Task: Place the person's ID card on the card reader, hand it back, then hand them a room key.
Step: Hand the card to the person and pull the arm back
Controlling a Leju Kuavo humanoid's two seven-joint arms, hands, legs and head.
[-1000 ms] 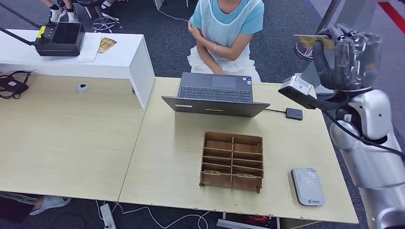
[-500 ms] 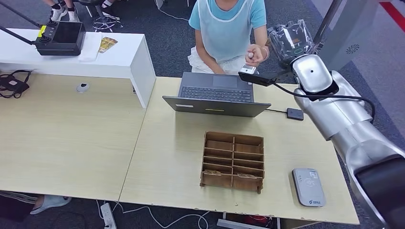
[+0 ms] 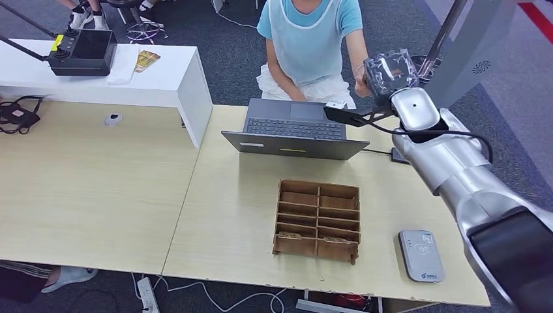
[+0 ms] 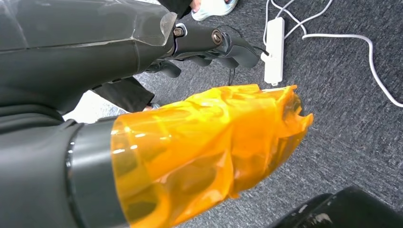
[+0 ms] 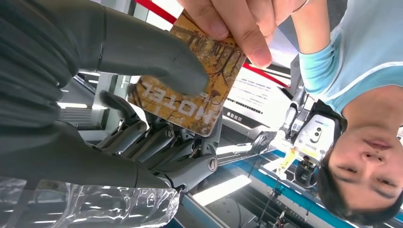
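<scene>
In the right wrist view a brown and yellow room key card (image 5: 190, 95) printed "HOTEL" is pinched between my right hand's thumb (image 5: 152, 54) and the dark fingers (image 5: 157, 142) behind it. A person's fingers (image 5: 233, 21) grip the card's other end. In the head view my right hand (image 3: 389, 67), wrapped in clear film, is raised beyond the table's far edge, touching the person's hand (image 3: 360, 83). The person (image 3: 310, 39) sits behind the laptop. My left hand (image 4: 204, 152), wrapped in orange film, hangs over the carpet and holds nothing.
An open grey laptop (image 3: 294, 129) stands at the table's far edge. A wooden compartment tray (image 3: 317, 220) with a few cards sits mid-table, and the grey card reader (image 3: 420, 255) lies near the front right corner. A small black box (image 3: 399, 155) lies right of the laptop.
My right arm has swung from the far right toward the person with the card. The person has unfolded an arm, reached out and taken hold of the card's free end.
</scene>
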